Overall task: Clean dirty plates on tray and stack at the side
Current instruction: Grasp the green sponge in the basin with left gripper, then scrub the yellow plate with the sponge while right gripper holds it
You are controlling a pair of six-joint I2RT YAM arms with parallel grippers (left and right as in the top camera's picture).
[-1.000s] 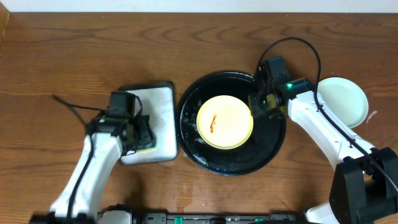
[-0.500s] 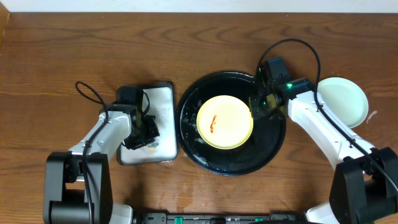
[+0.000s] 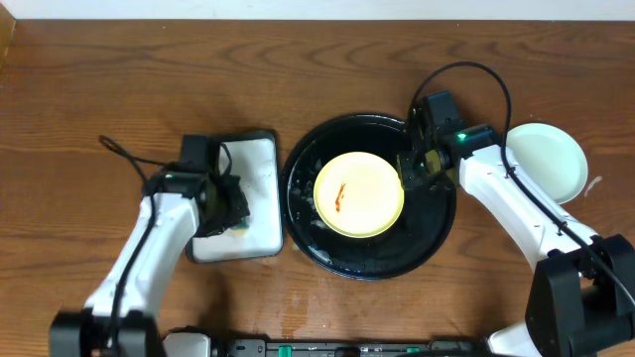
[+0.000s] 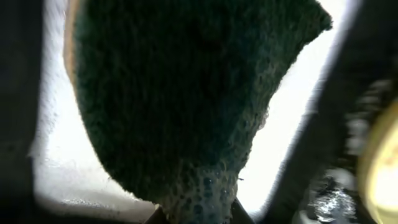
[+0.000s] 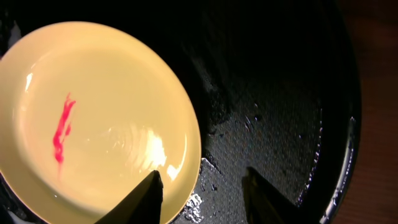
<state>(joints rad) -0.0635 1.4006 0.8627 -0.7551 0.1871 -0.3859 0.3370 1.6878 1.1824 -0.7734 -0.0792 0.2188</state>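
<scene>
On the wooden desk, the round black tray sat in the middle, its wet floor glistening in the right wrist view. Just left of the black tray lay a white dish with rounded corners. The left gripper hung over that dish, clenched on a dark green sponge. In the left wrist view the sponge filled most of the frame, with a paler layer showing along one edge, and it was pinched at its narrow lower end.

Inside the black tray, slightly left of its centre, rested the yellow plate, glossy and marked with a thin red smear on its left half. At the right edge of that plate, inside the black tray, was the right gripper. It was released, its jaws spread. One of its fingers stood over the plate's rim and the other over the bare tray floor.

To the right of the black tray, well apart from it, a mint green plate lay on the desk beside the right arm.
</scene>
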